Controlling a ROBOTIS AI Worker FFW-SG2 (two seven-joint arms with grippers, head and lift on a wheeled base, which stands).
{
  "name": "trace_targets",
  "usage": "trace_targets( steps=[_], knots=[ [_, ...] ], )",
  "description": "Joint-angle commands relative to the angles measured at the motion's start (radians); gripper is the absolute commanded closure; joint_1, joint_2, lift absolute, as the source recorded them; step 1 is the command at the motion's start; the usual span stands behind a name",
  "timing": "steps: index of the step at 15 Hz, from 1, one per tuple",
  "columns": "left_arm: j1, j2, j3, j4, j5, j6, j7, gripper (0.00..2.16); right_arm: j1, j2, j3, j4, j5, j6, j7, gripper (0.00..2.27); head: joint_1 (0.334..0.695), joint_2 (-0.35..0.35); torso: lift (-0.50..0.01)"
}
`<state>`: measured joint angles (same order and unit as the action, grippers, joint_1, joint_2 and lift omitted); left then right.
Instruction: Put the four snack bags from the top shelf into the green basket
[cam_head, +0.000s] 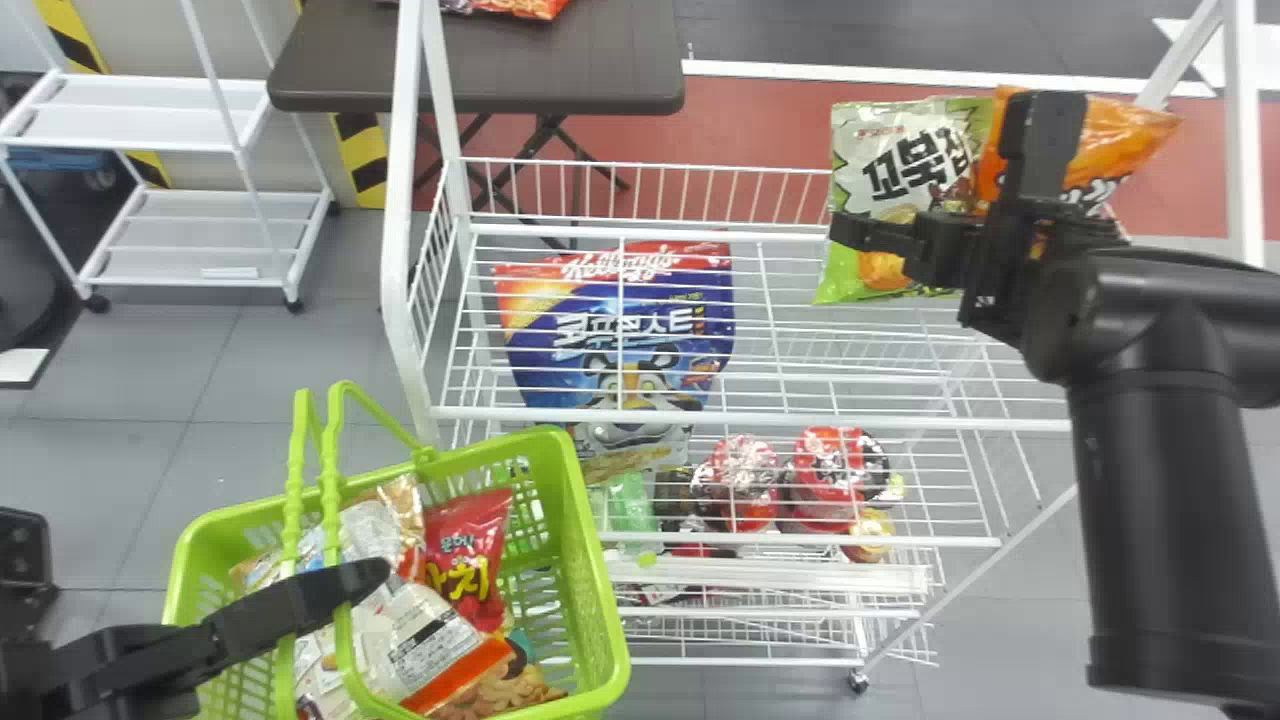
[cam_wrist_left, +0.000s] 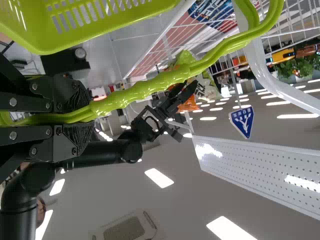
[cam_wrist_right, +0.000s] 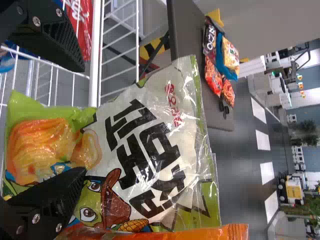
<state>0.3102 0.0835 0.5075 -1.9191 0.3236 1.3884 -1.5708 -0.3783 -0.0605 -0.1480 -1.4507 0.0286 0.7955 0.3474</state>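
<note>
Glossy crinkled plastic snack bag (cam_wrist_right: 145, 145); smooth, shiny green plastic basket (cam_head: 578, 560).

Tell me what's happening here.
The robot's left gripper is closed on the handles of the green basket, which holds several packages, a red bag among them. Its right gripper is open at a green-and-white snack bag up at the rack, with an orange bag beside it. Those two are not in the basket yet.
</note>
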Motion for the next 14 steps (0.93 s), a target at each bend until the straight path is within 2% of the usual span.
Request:
trace_targets(
  steps=[1,4,5,6,7,8,9,13,14],
  knots=[
    [0.003,0.002,0.0,0.0,0.0,0.001,-0.01,2.15,-0.013,0.001,0.004,0.021,0.008,-0.005,-0.005,0.16,0.695,-0.079,0.0],
    [0.003,0.004,0.0,0.0,0.0,-0.002,-0.01,2.15,-0.034,0.001,0.01,0.021,0.022,0.029,-0.016,0.35,0.695,-0.079,0.0],
    [0.003,0.004,0.0,0.002,0.0,0.001,-0.01,2.15,-0.04,0.001,0.01,0.021,0.034,0.057,-0.016,0.57,0.695,-0.078,0.0],
    [0.003,0.005,0.002,0.002,0.002,-0.002,-0.01,2.15,-0.042,0.001,0.008,0.021,0.036,0.069,-0.016,0.65,0.695,-0.079,0.0],
    [0.003,0.005,0.002,0.003,0.0,0.001,-0.01,2.15,-0.04,-0.002,0.008,0.021,0.036,0.078,-0.013,1.12,0.695,-0.081,0.0],
    [0.003,0.005,0.002,0.003,0.002,0.001,-0.01,2.15,-0.039,-0.001,0.012,0.021,0.03,0.109,-0.016,1.88,0.695,-0.081,0.0],
    [0.003,0.005,0.002,0.003,0.002,0.001,-0.01,2.15,-0.037,0.001,0.018,0.018,0.033,0.13,-0.019,2.26,0.695,-0.082,0.0],
    [0.004,0.005,0.003,0.003,0.002,0.001,-0.01,2.15,-0.008,-0.001,0.008,-0.011,0.014,0.133,-0.018,2.25,0.695,-0.08,0.0],
    [0.004,0.005,0.003,0.003,0.002,0.001,-0.01,2.15,0.022,-0.001,0.007,-0.059,-0.013,0.13,-0.018,2.11,0.695,-0.08,0.0]
  ],
)
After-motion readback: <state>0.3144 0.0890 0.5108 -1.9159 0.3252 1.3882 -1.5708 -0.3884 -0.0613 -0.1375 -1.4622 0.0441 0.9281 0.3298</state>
